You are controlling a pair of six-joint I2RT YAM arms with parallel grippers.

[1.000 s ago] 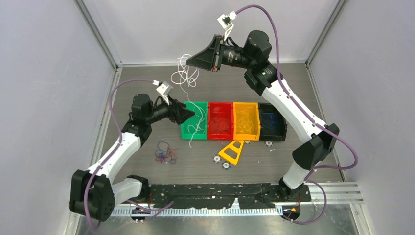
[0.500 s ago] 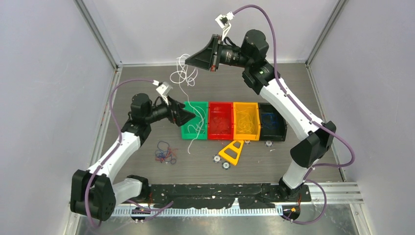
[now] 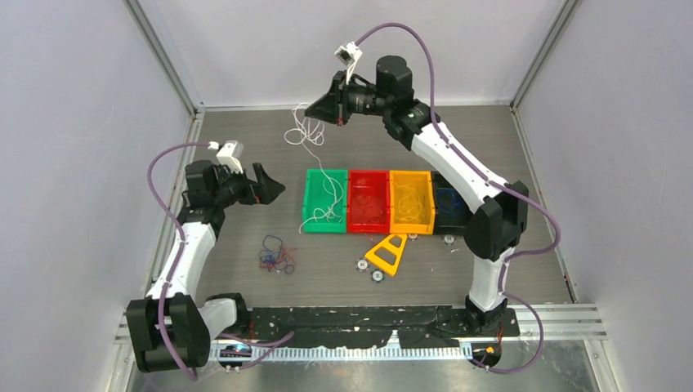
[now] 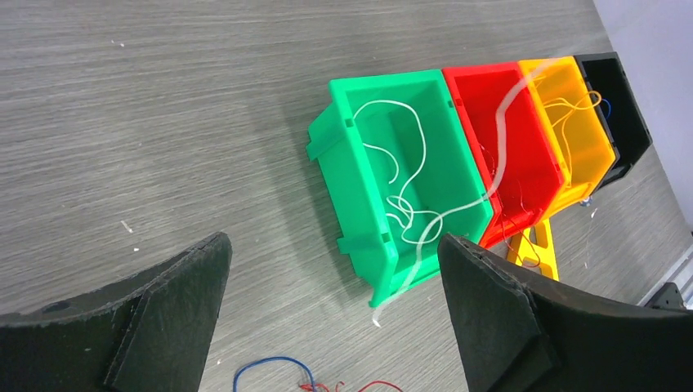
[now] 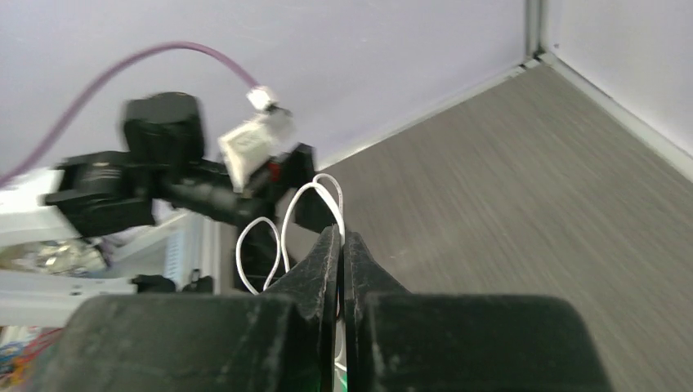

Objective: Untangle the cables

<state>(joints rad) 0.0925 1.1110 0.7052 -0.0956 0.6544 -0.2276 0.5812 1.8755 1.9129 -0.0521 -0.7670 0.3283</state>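
Up near the far edge of the grey wood-grain bench [image 3: 237, 139], a little left of its middle, the right gripper [image 3: 312, 109] hangs well above the surface with its two black fingers pressed together on a thin white cable [image 3: 307, 131]. The right wrist view shows the jaws pinched flat, with two white loops standing out of the tips. Below the grip the cable dangles in a loose bunch of curls. One strand runs down toward the near edge into the green plastic bin [image 3: 309, 204], where more of it lies coiled on the floor. Its end shows just past the bin's near-left corner.

The left gripper [image 3: 274, 182] sits toward the left edge, apart from the green bin, its jaws spread wide and holding nothing. In the left wrist view the white strand crosses between the fingers as a blurred line.

Right of the green bin, touching in a row, stand a red plastic bin [image 3: 368, 224], an orange plastic bin [image 3: 411, 228] with thin yellow cables [image 3: 411, 200] inside, and a black plastic bin [image 3: 453, 220] partly hidden by the right arm. Toward the near-left part of the bench a small tangle of blue and red cables [image 3: 276, 257] lies loose, well apart from both grippers. A yellow triangular plastic frame [image 3: 381, 261] lies just on the near side of the orange bin.
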